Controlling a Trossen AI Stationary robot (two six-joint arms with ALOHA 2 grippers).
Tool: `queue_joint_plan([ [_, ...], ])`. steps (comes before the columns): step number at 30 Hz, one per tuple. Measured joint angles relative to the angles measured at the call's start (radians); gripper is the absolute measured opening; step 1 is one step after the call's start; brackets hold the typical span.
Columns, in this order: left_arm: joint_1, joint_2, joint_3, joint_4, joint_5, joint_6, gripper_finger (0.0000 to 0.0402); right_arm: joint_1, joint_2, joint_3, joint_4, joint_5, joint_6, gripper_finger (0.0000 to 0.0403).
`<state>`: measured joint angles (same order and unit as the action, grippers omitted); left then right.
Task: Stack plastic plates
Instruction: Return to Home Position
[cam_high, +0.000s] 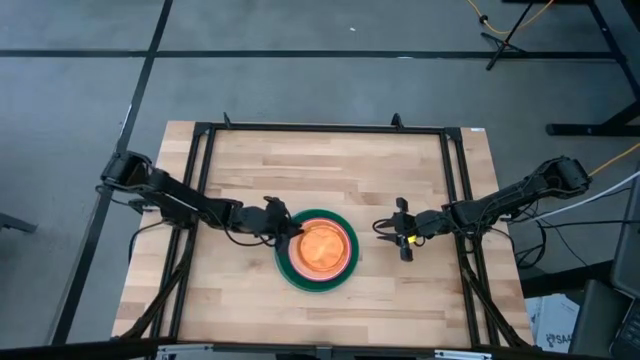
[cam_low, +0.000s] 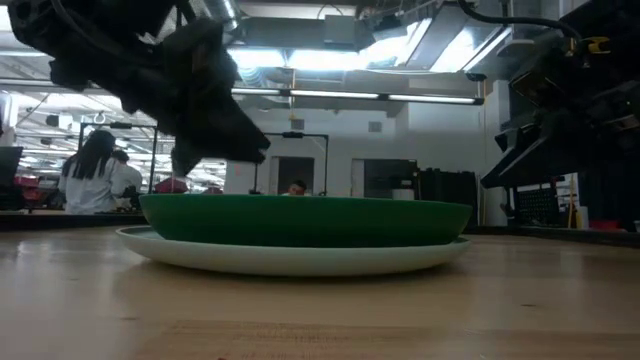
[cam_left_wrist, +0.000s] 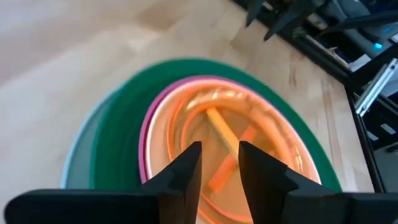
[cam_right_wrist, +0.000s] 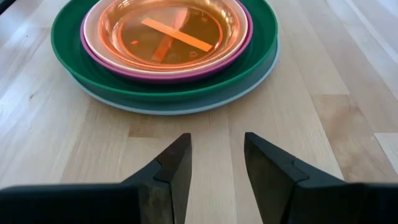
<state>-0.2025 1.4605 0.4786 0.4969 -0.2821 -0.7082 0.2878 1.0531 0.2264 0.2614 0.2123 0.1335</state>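
Observation:
The plates sit nested in one stack (cam_high: 318, 250) at the table's middle. A large light blue plate (cam_right_wrist: 186, 107) is at the bottom, with dark green (cam_right_wrist: 264, 43) and magenta (cam_right_wrist: 155, 76) above it. A peach rim (cam_right_wrist: 93, 38) and a translucent orange plate (cam_right_wrist: 168, 31) are on top. Any plates nested between them cannot be made out. My left gripper (cam_high: 287, 227) hovers open over the stack's left rim (cam_left_wrist: 221, 158), touching nothing. My right gripper (cam_high: 385, 232) is open above bare table right of the stack (cam_right_wrist: 217, 155).
A black metal frame (cam_high: 320, 128) runs around the wooden table top (cam_high: 400, 170). Bare wood lies on all sides of the stack. In the low view, people (cam_low: 95, 175) sit in the room far behind the table.

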Motion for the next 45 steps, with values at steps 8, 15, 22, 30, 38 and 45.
queue_joint_plan([
  [8,0.015,-0.153,0.001,-0.093,-0.03,0.156,0.01,0.0,0.0,0.0,0.002,0.004,-0.007,0.014],
  [15,0.068,-0.306,0.001,-0.245,-0.023,0.362,0.01,0.0,0.0,0.0,0.04,0.067,-0.005,0.014],
  [22,0.127,-0.424,0.001,-0.329,0.011,0.578,0.01,0.0,-0.002,0.0,0.158,0.044,-0.043,0.014],
  [30,0.194,-0.604,-0.086,-0.366,0.039,0.614,0.0097,0.0,-0.092,0.002,0.168,0.061,-0.133,0.014],
  [38,0.194,-0.765,-0.232,-0.319,0.041,0.579,0.0064,-0.112,-0.236,0.002,0.022,-0.054,-0.152,0.014],
  [45,0.184,-0.892,-0.342,-0.278,0.034,0.577,0.0039,-0.226,-0.253,0.001,-0.038,-0.174,-0.127,0.0118],
])
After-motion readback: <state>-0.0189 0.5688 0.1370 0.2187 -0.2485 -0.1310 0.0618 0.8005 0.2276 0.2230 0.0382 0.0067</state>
